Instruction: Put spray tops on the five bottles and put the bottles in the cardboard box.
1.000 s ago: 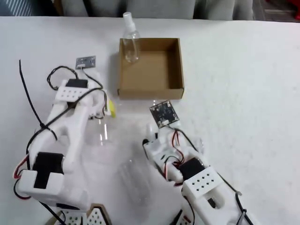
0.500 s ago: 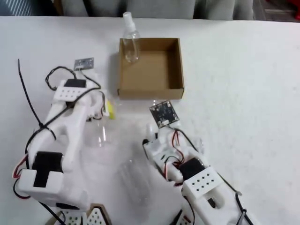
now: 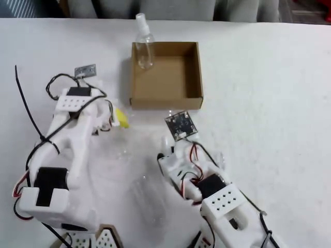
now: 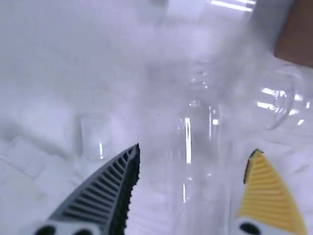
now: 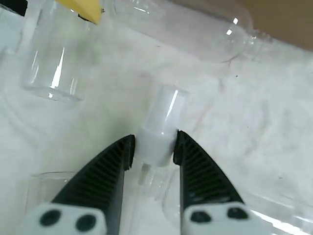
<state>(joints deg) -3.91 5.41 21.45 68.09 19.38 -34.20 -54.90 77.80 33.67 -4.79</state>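
Standing beside the white table (image 3: 269,77), one notes the following.

Item: shallow brown cardboard box (image 3: 192,72), open, at the far centre of the table. In its far left corner is one capped clear plastic bottle (image 3: 144,51), white sprayer fitted, its head rising past the far rim.

Item: left gripper (image 4: 195,151), one grey pad and one yellow, jaws apart. Between them lies a bare clear plastic bottle (image 4: 188,122), on its side on the table, to the left of the box's near left corner and nearer than it. Whether either pad touches it cannot be told.

Item: right gripper (image 5: 153,138), black jaws clamped on the collar of a white spray top with a clear cap (image 5: 165,110). It is held low over the table, just nearer than the box's near wall.

Item: further uncapped clear bottles (image 3: 147,194) lying on the table between the two arms. Being transparent, their number cannot be fixed.

Handling, by judgement: the bare bottle looks light, thin-walled and slick. It is likely to roll on its side and to dent or squirt out under a hard squeeze. The best hold is probably across the body near the shoulder, where the wall is stiffer, with the neck left free for the top. The spray top appears small and rigid, and the collar is the sound place to grip. Four bottles seem yet to be capped and boxed.
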